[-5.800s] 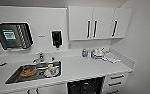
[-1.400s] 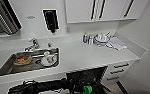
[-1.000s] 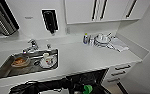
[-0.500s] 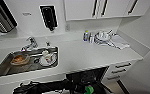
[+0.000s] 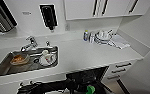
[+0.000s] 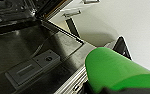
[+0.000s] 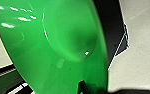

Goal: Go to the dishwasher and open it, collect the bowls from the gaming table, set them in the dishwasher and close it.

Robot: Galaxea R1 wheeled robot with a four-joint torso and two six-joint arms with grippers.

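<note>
The dishwasher (image 5: 87, 77) stands open under the white counter, its dark interior showing. Its lowered door (image 6: 33, 67) lies flat, with a grey detergent compartment on the inner face. A lime green bowl (image 5: 90, 89) hangs just above the door at the picture's lower edge. In the right wrist view the green bowl (image 7: 53, 47) looms very close, hollow side toward the camera, and my right gripper (image 7: 91, 87) is shut on its rim. The same bowl (image 6: 113, 67) shows in the left wrist view over the door's edge. My left arm (image 5: 46, 87) reaches in low beside it.
A steel sink (image 5: 26, 61) with dirty dishes sits in the counter (image 5: 86, 55), a tap behind it. Bottles and stacked dishes (image 5: 102, 37) stand at the back right. White drawers (image 5: 121, 68) flank the dishwasher, with wall cupboards above.
The view has shifted and closed in on the counter, so the camera has moved. The green bowl keeps its place low over the open dishwasher.
</note>
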